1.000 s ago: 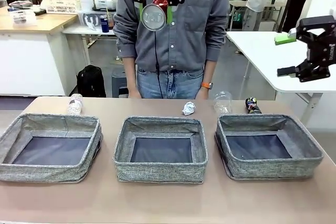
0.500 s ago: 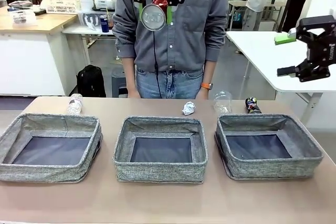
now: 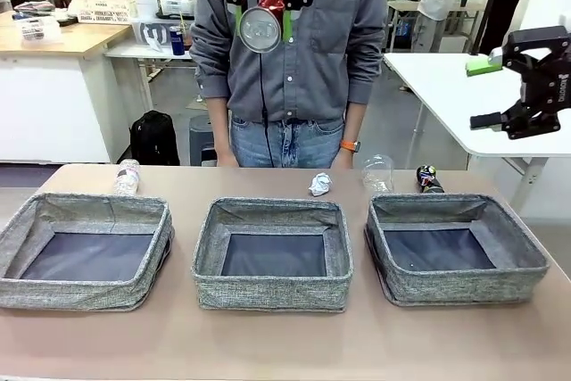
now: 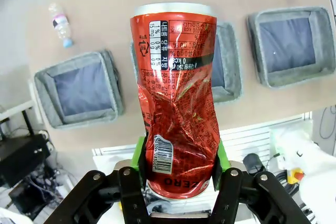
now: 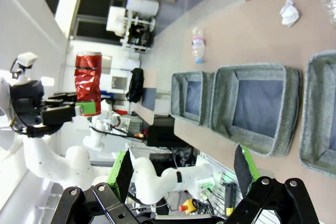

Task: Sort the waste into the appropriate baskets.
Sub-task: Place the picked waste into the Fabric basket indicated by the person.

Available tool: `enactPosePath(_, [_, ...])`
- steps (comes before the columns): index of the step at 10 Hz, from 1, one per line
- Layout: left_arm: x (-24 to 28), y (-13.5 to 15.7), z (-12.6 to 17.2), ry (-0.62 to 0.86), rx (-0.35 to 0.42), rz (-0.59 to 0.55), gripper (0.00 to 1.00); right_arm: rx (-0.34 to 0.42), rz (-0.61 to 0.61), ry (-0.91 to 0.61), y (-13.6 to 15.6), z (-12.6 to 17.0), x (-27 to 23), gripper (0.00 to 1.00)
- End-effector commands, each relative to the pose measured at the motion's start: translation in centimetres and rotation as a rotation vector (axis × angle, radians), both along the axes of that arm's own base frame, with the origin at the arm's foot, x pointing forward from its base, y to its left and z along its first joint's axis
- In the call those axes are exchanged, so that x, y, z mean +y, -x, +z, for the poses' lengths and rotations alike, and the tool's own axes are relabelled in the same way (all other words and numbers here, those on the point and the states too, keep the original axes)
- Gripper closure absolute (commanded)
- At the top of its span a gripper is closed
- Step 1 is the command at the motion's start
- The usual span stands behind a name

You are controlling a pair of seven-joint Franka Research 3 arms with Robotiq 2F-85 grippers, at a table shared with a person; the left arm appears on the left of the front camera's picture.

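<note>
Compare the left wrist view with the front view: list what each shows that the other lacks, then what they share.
Left wrist view: the dented side of the red can, with label print and barcode, clamped in the left gripper; cables and gear below the table's near edge.
Front view: the person standing at the far side, and the right gripper, open and raised at the right.
Both: three baskets in a row, with the bottle, paper ball, cup and dark can beyond them. The front view catches the red can end-on.
</note>
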State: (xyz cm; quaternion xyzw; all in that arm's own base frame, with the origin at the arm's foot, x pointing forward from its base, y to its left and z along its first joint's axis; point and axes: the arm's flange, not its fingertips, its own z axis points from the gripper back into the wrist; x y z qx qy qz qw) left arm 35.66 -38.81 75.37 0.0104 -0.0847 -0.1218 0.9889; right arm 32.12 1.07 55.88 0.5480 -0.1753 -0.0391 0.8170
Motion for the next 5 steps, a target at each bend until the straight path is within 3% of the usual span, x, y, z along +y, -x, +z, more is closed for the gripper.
enactPosePath(1, [0.44,0.43,0.12,-0.002,0.000,0.000,0.44,-0.035,0.006,-0.020,-0.36,0.02,0.14,0.00])
enactPosePath(5, [0.44,0.43,0.12,-0.002,0.000,0.000,0.44,-0.035,0.006,-0.020,-0.36,0.02,0.14,0.00])
